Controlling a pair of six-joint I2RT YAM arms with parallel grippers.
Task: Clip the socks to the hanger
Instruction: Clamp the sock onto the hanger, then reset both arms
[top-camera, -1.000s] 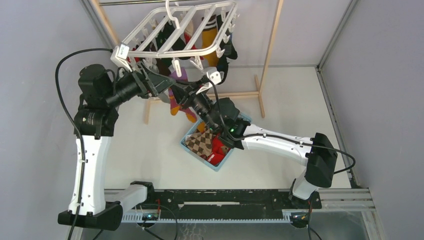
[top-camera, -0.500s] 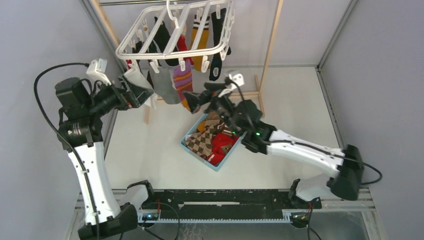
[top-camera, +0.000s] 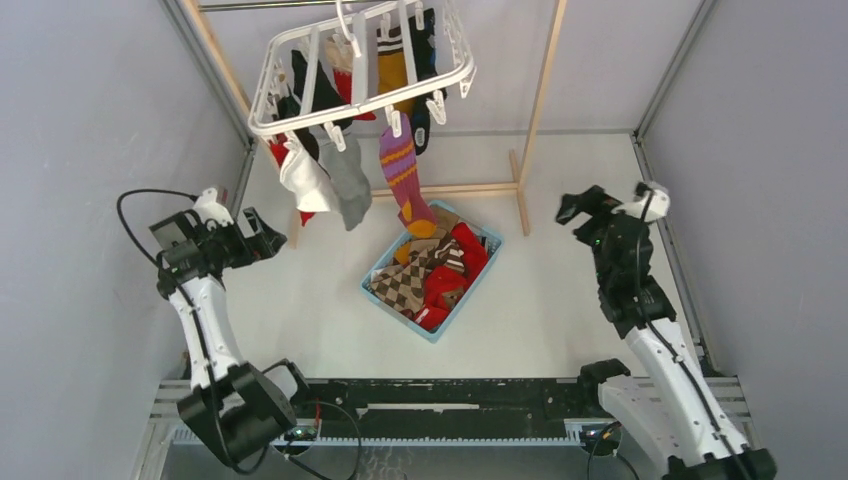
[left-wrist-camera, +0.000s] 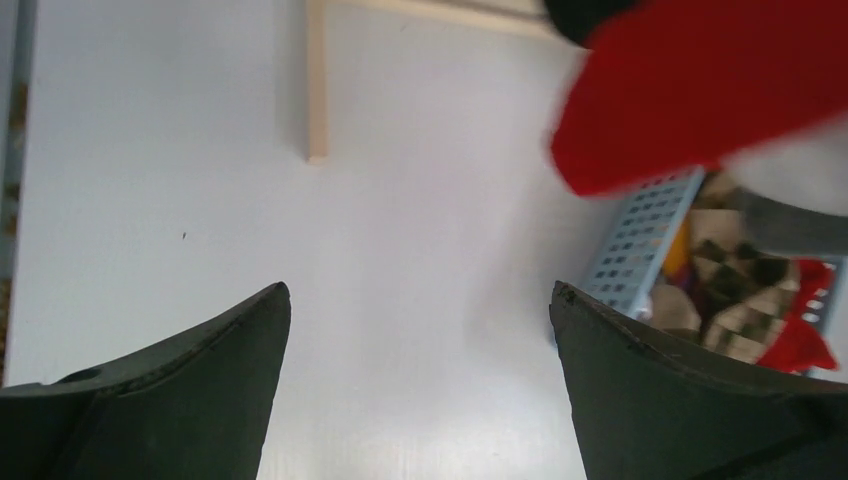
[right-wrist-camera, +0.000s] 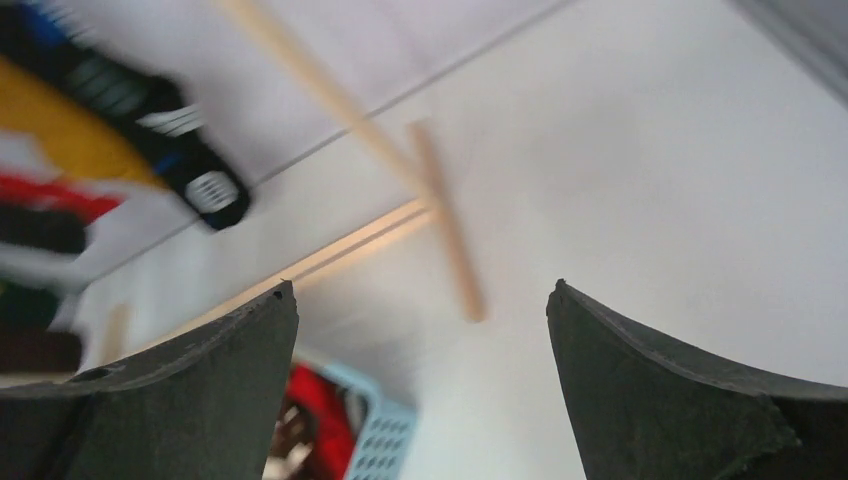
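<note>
The white hanger hangs tilted from the wooden rack, with several socks clipped under it. Among them are a purple-striped sock, a grey one, a white one and a mustard one. More socks lie in the light-blue basket. My left gripper is open and empty at the left, well apart from the hanger. In its wrist view, the left gripper looks down on bare table, with a red sock hanging at upper right. My right gripper is open and empty at the right. The right gripper holds nothing in its own view either.
The light-blue basket sits mid-table below the hanger, and its wall shows in both wrist views. The wooden rack's feet and crossbar rest on the table behind it. A rack foot shows in the left wrist view.
Both grippers opened and both arms drew back from the hanger, the left to the left side, the right to the right. The purple-striped sock now hangs free from a clip; the hanger has swung.
</note>
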